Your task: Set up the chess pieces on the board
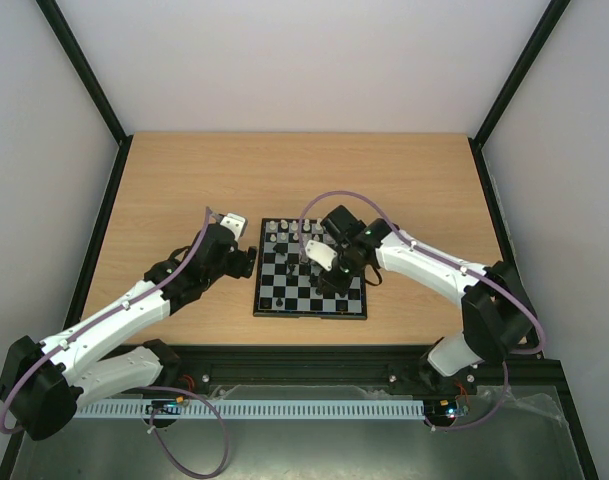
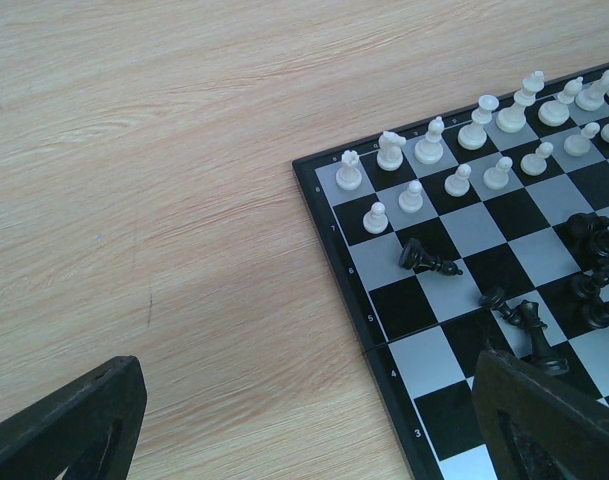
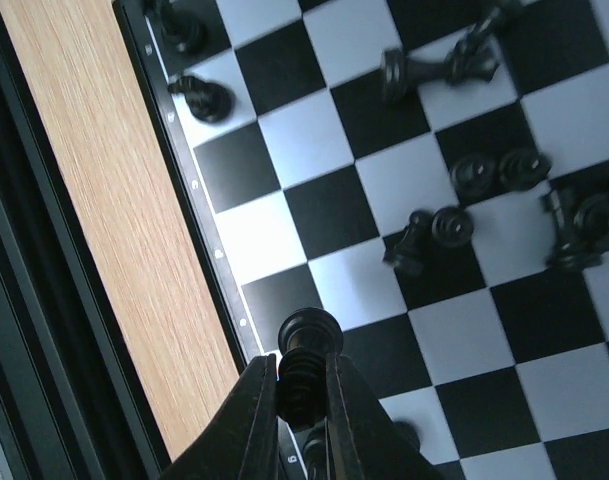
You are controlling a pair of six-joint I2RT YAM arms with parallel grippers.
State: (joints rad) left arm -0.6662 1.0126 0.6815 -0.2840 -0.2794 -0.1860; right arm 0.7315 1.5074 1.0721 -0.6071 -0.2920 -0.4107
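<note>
Finds the right hand (image 3: 304, 390) clamped on one black piece (image 3: 306, 350), held upright with its long axis in line with the fingers and its head showing above their tips. Places that piece over the board (image 1: 309, 316), at the row of squares just inside the near rim, the 6 o'clock edge in the top view. Notes two black pieces (image 3: 199, 95) standing along that same rim row, toward 11 o'clock from the held one in the right wrist view, with bare squares between. Logs most of the remaining black pieces (image 3: 474, 175) lying or bunched mid-board, toward 1 o'clock from the hand. Records the white pieces (image 2: 431, 140) standing in two rows at the 12 o'clock edge. Finds the left hand (image 1: 246, 260) open and empty, over the tabletop (image 1: 184, 180) just off the board's 9 o'clock rim. Judges the right arm nearer the black row; expects a short straight descent onto the square beneath, keeping the piece vertical.
</note>
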